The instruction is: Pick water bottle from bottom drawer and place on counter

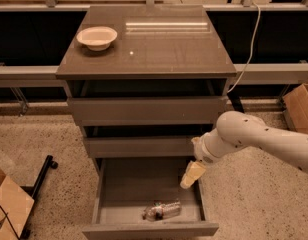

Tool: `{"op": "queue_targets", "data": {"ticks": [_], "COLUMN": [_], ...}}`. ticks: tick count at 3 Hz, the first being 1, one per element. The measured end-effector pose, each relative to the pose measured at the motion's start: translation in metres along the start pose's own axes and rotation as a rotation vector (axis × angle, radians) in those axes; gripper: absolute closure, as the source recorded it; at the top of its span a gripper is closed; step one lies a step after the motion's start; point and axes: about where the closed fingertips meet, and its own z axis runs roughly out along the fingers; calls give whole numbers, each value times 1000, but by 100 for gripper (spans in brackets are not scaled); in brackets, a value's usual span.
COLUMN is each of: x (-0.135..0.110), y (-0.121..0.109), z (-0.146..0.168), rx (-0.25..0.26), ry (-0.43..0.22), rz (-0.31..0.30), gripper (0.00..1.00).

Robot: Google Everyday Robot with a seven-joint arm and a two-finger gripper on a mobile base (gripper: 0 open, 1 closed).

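Note:
The water bottle (161, 210) lies on its side near the front of the open bottom drawer (149, 229). It is small, clear and crinkled. The counter (159, 44) is the glossy grey-brown top of the cabinet. My gripper (192, 175) hangs at the end of the white arm that comes in from the right. It is over the drawer's right side, above and to the right of the bottle, not touching it.
A white bowl (96, 37) stands on the counter's left rear. The two upper drawers (144, 111) are slightly pulled out. A cardboard box (300, 106) sits at the right, another box and a black stand leg (39, 176) at the lower left.

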Motion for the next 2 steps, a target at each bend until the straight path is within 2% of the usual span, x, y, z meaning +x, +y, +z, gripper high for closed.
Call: {"op": "queue_targets", "data": {"ticks": [1,2], "x": [13,12], "y": [-2,1], "z": [46,45], "rx": [-65,-67], "ry": [-108,-96], "rz": [2,2], "gripper": [0,0]}}
